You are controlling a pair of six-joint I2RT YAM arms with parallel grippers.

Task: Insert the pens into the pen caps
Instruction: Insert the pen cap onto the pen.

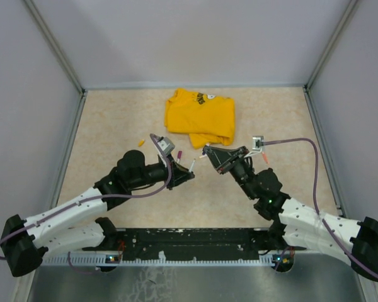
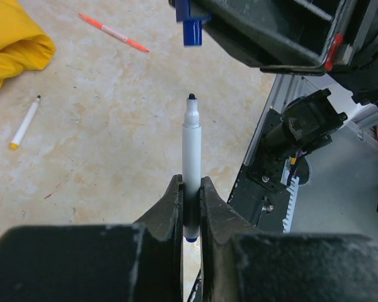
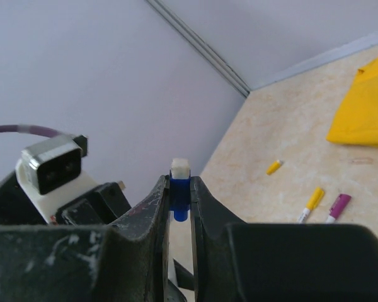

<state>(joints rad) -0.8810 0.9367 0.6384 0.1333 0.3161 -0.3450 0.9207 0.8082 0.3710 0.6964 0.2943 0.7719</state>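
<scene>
Top external: arms angled inward, L-held pen (image 2: 191, 151) facing R-held blue cap (image 2: 191, 31).

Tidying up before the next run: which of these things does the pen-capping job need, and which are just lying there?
Job:
- held pen
- held blue cap

Lying about:
- orange pen
- yellow-ended pen
- loose yellow cap
- yellow T-shirt
</scene>
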